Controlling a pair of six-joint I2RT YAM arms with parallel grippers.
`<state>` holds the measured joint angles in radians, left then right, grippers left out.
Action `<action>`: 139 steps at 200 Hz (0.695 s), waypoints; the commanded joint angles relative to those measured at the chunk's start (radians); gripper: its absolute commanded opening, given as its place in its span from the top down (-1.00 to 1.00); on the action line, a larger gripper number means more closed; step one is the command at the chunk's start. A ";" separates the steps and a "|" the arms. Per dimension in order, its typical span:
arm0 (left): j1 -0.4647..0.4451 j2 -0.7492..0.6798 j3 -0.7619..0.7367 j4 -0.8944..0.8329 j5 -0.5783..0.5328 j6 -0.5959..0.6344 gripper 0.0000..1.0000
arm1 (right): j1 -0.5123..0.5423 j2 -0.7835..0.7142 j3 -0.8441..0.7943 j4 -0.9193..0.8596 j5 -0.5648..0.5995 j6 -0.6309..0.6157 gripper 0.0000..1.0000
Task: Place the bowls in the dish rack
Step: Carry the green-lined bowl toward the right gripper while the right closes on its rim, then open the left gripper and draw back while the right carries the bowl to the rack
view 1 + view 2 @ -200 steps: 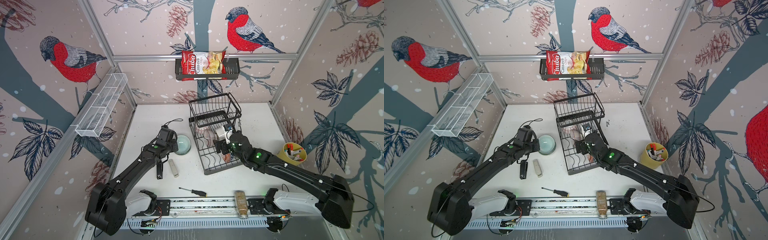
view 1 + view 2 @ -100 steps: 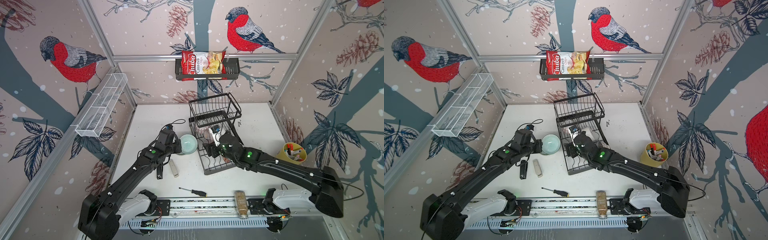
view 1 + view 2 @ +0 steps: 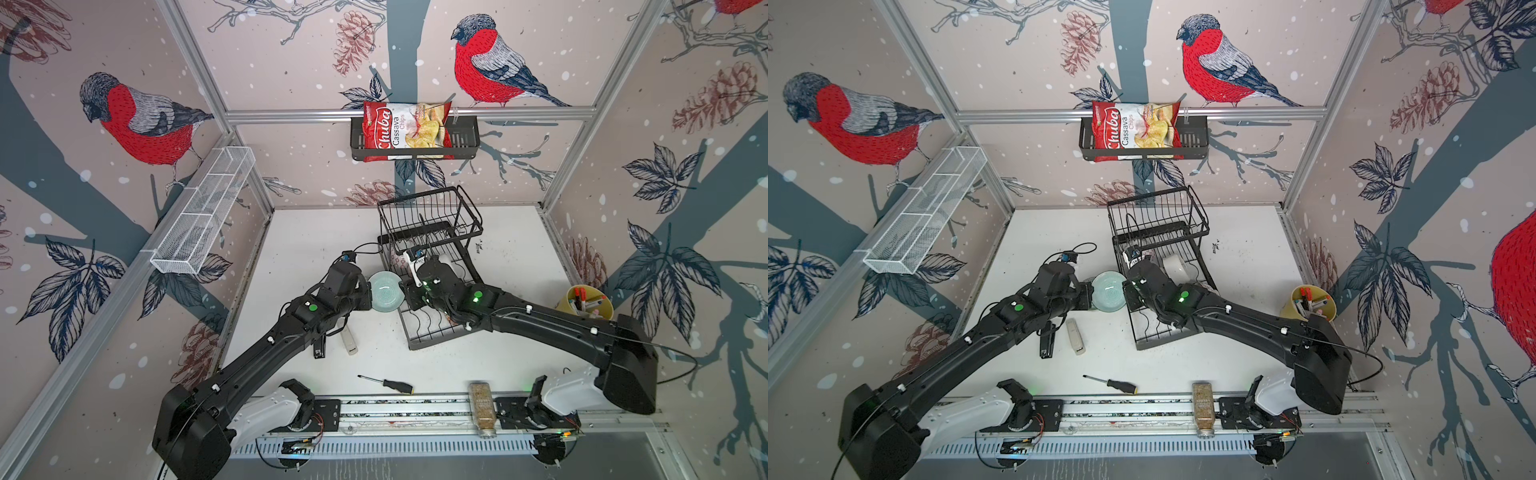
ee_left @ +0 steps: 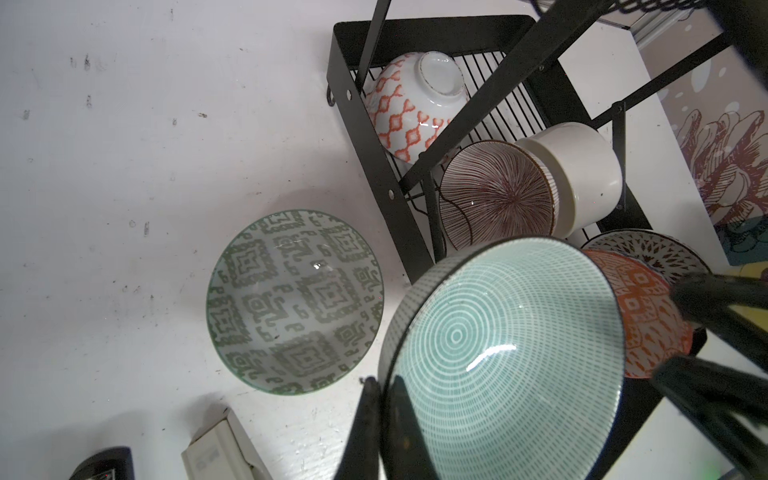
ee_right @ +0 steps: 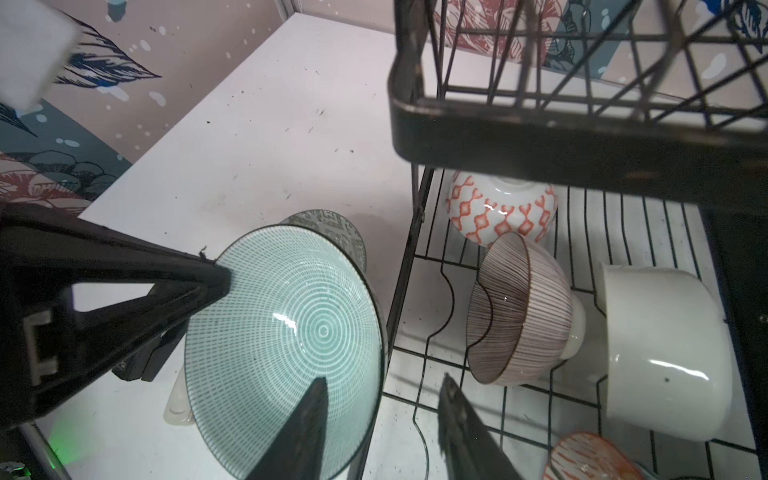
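- Left fingers (image 4: 368,419) are clenched on the rim of the teal bowl (image 4: 498,353), one pad inside and one outside, so the left gripper (image 4: 383,380) has it pinched.
- teal bowl is tilted steeply with its inside facing the wrist cameras. It is held off the table (image 4: 124,166), just beside the outer left wall of the dish rack (image 4: 382,166), and is not in the rack yet.
- In both top views it sits between the two gripper heads at the rack's left edge.
- right gripper (image 5: 384,378) has its jaws parted and straddles the opposite side of the same rim. One finger (image 5: 299,432) is over the bowl's inside. The other is outside, with a visible gap to the bowl wall, so nothing is gripped.
- green-patterned bowl (image 4: 295,301) is upright on the table outside the rack, near its wall, and partly hidden behind the teal one in the right wrist view.
- Lower tier of the rack:
  - orange-diamond bowl (image 4: 409,112) is foot-up in a corner.
  - brown-striped bowl (image 4: 494,195) stands on edge in the slot wires, just apart from the white bowl (image 4: 582,174), which lies on its side.
  - orange-patterned bowl (image 4: 640,320) and dark-patterned bowl (image 4: 648,249) are behind the teal rim. I cannot tell whether they touch it.
- screwdriver (image 3: 386,384) is on the table near the front rail.
- white block (image 3: 349,338) lies by the left arm.
- yellow cup of markers (image 3: 586,301) is to the right, well apart from the rack.
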<state>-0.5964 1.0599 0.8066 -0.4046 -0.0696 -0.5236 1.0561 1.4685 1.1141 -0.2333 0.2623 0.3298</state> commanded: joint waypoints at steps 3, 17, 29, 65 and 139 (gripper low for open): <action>-0.002 -0.006 0.006 0.037 -0.014 -0.006 1.00 | 0.005 0.023 0.024 -0.046 0.019 0.027 0.18; -0.001 -0.002 0.008 0.038 -0.016 -0.004 1.00 | 0.004 0.034 0.030 -0.051 0.020 0.031 0.26; -0.001 0.000 0.007 0.040 -0.015 -0.005 1.00 | 0.003 0.043 0.034 -0.052 0.026 0.033 0.30; -0.002 0.005 0.002 0.057 -0.007 0.002 1.00 | 0.004 0.070 0.049 -0.038 0.038 0.032 0.40; -0.002 0.004 -0.005 0.069 -0.004 0.006 1.00 | 0.002 0.143 0.103 -0.034 0.057 0.033 0.72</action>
<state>-0.5976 1.0664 0.8043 -0.3985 -0.0788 -0.5224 1.0584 1.5993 1.2007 -0.2813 0.2886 0.3466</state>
